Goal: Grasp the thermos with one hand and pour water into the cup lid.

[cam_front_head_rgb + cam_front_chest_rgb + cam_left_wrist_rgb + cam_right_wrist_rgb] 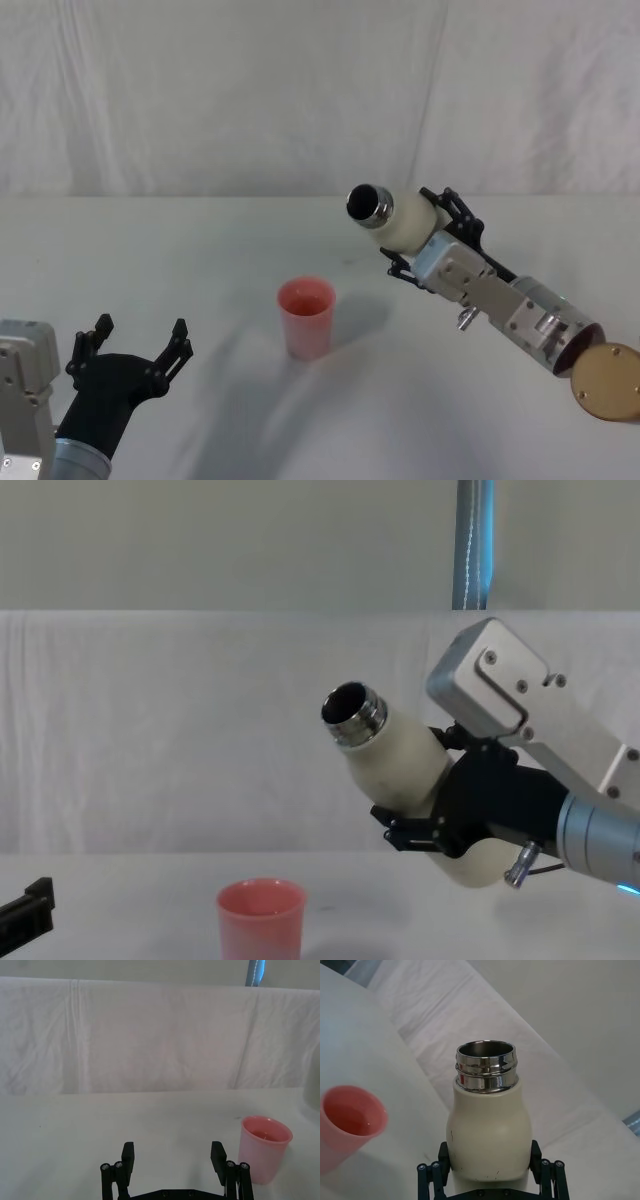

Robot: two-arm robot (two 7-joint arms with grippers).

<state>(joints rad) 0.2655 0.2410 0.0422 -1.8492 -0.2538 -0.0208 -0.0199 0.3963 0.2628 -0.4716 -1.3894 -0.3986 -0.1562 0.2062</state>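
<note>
While the right gripper (425, 240) clamped its fingers (433, 1172) on either side of the thermos (400, 219), the bottle hung in the air to the right of the cup (306, 316) and above it, tilted with its open steel neck (352, 715) aimed up and toward the left; its body lay between the black pads, cream-white and rounded at the shoulders; the cup stood upright on the white table (200, 260), pink, with a little clear liquid at its bottom in the right wrist view; the left gripper (135, 349) rested low near the table's near left edge, its fingers spread wide and holding nothing, well apart from the cup; a round brown disc (607, 381) capped a joint of the right arm.
</note>
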